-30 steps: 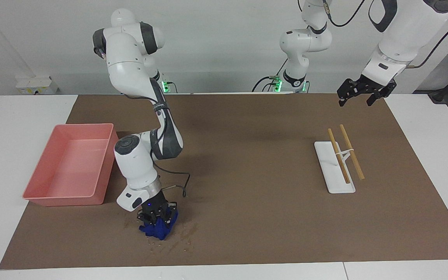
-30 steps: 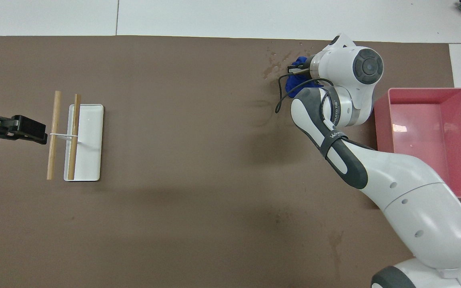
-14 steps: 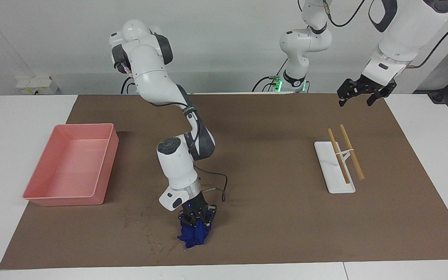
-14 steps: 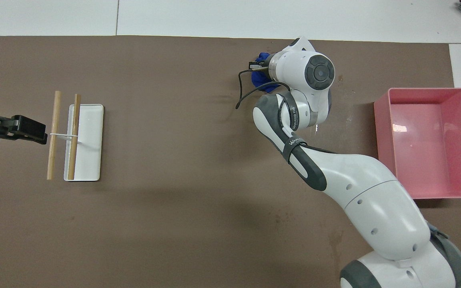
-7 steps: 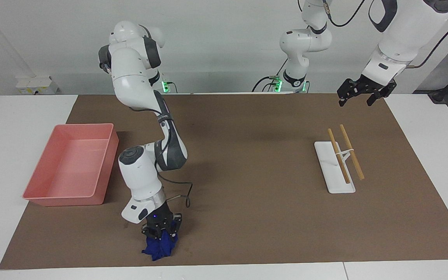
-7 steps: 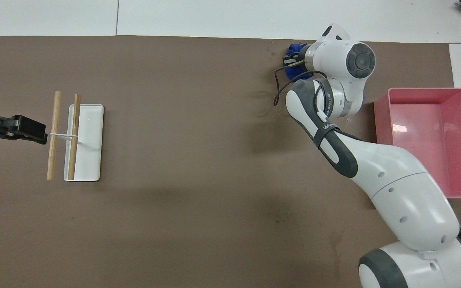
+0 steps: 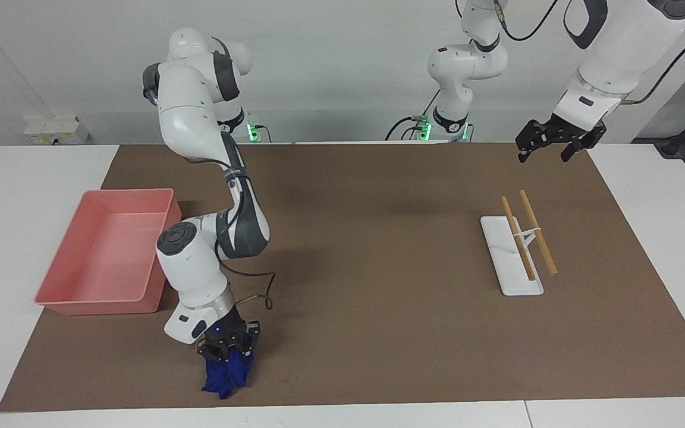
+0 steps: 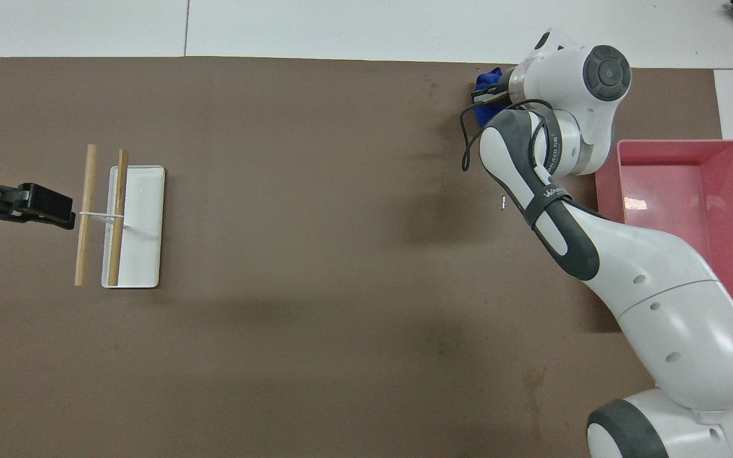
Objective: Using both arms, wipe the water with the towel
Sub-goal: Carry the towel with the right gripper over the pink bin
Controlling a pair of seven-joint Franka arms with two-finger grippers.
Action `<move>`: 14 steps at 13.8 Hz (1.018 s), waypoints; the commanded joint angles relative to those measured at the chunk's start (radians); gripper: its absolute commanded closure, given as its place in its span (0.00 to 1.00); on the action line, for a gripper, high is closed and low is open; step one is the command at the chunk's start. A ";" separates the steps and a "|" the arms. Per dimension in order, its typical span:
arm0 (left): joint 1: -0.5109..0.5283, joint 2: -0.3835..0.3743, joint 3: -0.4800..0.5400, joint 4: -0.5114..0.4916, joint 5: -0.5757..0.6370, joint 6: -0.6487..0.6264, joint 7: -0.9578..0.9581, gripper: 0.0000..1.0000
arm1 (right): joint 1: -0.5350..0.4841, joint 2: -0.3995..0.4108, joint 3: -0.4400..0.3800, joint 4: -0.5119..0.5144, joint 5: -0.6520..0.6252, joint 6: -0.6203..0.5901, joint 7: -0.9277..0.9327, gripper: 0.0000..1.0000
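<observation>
So from my seat at the controls: the right gripper is down low at the edge of the brown mat farthest from the robots, toward the right arm's end of the table. Its fingers are pinched tight on the towel, which is bunched into a little blue wad. The top of the wad is caught between the fingertips and the rest hangs out below them, with the bottom of the cloth on the mat right by that edge. From the overhead cam I only get a sliver of blue poking out past the wrist, because the arm covers most of it, so the facing cam is what I trust for the grip.

The pink tray sits on the same end of the mat, just beside the right arm's elbow and closer to the robots than the towel. The towel isn't touching it.

The left gripper is waiting up in the air over the mat's corner nearest its own base, fingers spread wide, nothing in them. Under and a bit farther out from it there's a white tray with two wooden sticks running lengthwise, held up by a white bracket. That stuff is well apart from the towel.
</observation>
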 commanded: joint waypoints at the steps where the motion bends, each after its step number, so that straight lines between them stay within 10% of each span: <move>1: -0.004 -0.032 0.011 -0.037 -0.014 0.016 0.007 0.00 | -0.006 -0.119 0.001 -0.052 -0.018 -0.133 -0.001 1.00; 14: -0.006 -0.032 0.011 -0.037 -0.014 0.016 0.007 0.00 | -0.028 -0.570 -0.013 -0.144 -0.104 -0.816 0.013 1.00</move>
